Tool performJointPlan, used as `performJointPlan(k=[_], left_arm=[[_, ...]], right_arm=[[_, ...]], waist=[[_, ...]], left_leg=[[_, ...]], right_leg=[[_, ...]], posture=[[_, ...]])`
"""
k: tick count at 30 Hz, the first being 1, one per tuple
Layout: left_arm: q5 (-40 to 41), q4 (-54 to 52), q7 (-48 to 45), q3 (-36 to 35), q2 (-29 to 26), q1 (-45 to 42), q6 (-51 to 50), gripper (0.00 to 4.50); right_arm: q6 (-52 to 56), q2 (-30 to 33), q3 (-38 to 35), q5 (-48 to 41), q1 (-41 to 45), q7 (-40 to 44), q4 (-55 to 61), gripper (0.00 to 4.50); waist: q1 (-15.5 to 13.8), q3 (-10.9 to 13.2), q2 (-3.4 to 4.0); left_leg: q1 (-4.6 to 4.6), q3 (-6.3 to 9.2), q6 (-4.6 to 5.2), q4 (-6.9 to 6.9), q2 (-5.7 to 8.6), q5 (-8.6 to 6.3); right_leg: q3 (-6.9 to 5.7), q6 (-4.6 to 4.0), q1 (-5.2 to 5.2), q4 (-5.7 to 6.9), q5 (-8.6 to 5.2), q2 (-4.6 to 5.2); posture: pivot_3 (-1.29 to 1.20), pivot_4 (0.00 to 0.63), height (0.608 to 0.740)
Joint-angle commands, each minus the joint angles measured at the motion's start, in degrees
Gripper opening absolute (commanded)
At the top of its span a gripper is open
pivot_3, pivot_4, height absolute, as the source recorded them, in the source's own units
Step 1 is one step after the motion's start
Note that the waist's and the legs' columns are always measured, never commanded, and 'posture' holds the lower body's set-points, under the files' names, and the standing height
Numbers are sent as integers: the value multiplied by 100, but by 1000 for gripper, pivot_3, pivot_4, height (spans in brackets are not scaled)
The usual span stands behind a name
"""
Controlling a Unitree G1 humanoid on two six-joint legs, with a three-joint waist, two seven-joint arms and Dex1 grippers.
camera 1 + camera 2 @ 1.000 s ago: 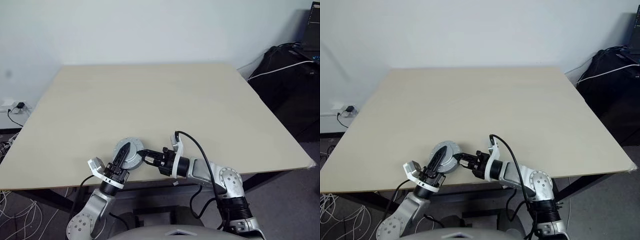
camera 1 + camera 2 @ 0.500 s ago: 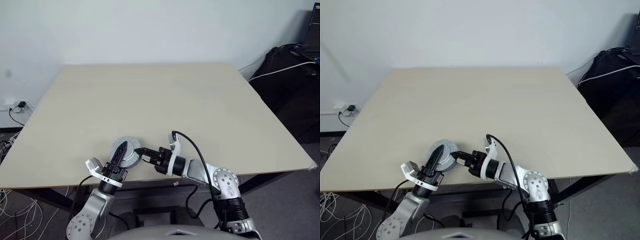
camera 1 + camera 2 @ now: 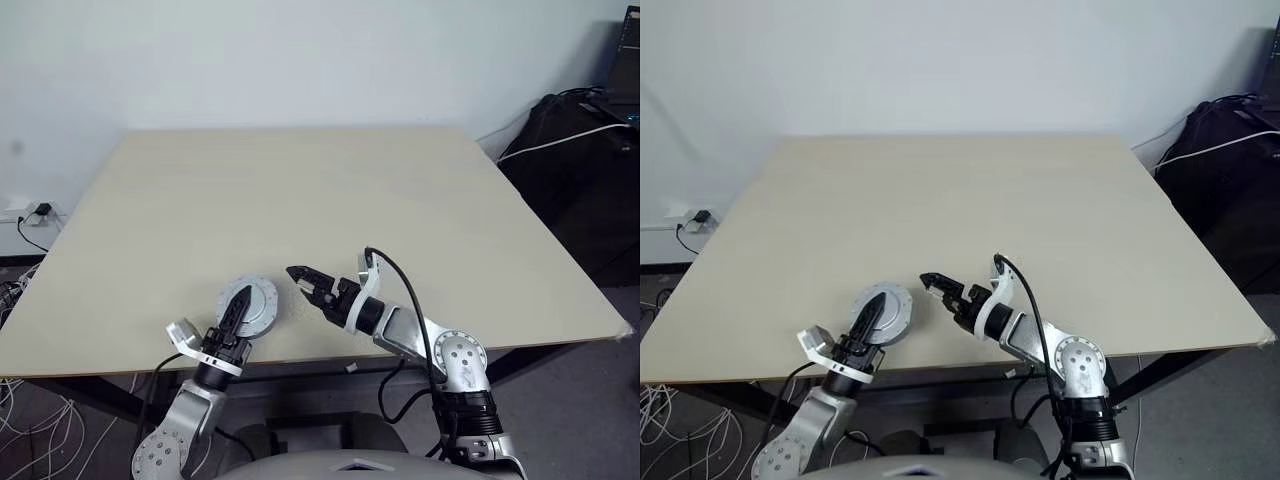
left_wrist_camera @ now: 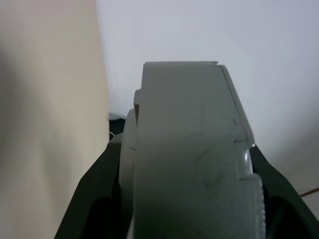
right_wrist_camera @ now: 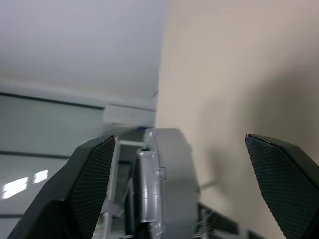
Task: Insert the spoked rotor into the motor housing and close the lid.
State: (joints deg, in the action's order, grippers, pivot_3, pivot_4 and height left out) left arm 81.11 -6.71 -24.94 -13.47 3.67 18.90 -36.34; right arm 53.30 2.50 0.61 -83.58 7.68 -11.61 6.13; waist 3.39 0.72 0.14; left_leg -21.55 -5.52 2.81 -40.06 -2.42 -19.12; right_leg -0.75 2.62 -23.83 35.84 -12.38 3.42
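The left hand (image 3: 238,303) has the round grey motor (image 3: 250,304) pinched across its thickness, one black finger (image 3: 238,303) lying over the top face and the other out of sight beneath. The motor is over the near edge of the pale surface (image 3: 300,190), toward its left corner; it is held up clear of the surface. From the left wrist view the motor's side wall (image 4: 192,164) stands between the two fingers with a seam running round it, so I judge the lid is seated on the housing, rotor hidden inside.

Handling: this looks like solid metal, stiff, fairly heavy for its size, with smooth faces that could slip out of a two-finger pinch. The rim is the safer place to hold, or flat across both faces as the left hand does now, well in from the edge so it cannot pivot. Nothing fragile shows on the outside.

The right hand (image 3: 300,276) is beside the motor and apart from it, fingers spread wide, gripping nothing. Its forearm reaches in from the right, wrist bent, fingertips pointing left toward the motor. In the right wrist view the motor's rim (image 5: 169,184) shows edge-on between the parted fingers. The left forearm rises from below the surface edge, hand aimed forward, roughly level.
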Motion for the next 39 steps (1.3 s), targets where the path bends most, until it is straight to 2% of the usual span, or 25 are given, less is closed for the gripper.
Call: performJointPlan(k=[1, 4, 10, 25, 39], left_arm=[[-108, -254, 40, -168, 285, -225, 448, 2129], [-463, -212, 323, -263, 419, -406, 1017, 2129], [-928, 20, 867, -393, 639, -832, 2001, 2129], [-1290, 452, 1970, -732, 773, -1658, 3421, 2129], [-1027, 755, 2591, -765, 789, -1810, 3460, 2129]], right_arm=[[-830, -137, -67, 1222, 144, -210, 282, 4500], [-1130, 78, 291, 2255, 160, 228, 461, 4500], [-1292, 134, 488, 3187, -11, 639, 463, 4500], [-1080, 31, 337, 3821, -237, 1037, 604, 4500], [-861, -146, 216, 4013, -294, 1178, 698, 4500]], waist=[[-1, -1, 0], [-1, 0, 0], [-47, -5, -9], [-131, -20, -34], [-131, -30, -54]], left_leg=[[0, 0, 0, 0, 0, 0], [0, 0, -1, 0, 2, 1], [1, 0, -23, -1, 4, 13], [5, -5, -28, -3, 7, 16], [4, -3, -30, -4, 7, 17]], right_leg=[[0, 0, 0, 1, 0, 0], [1, 0, -1, 1, 0, 0], [-1, 2, 3, 1, 2, -1], [0, 9, 9, -4, 7, -1], [-4, 27, 11, -4, 18, -1]], posture=[[0, 0, 740], [0, 0, 740], [0, 0, 740], [0, 0, 740], [0, 0, 740]])
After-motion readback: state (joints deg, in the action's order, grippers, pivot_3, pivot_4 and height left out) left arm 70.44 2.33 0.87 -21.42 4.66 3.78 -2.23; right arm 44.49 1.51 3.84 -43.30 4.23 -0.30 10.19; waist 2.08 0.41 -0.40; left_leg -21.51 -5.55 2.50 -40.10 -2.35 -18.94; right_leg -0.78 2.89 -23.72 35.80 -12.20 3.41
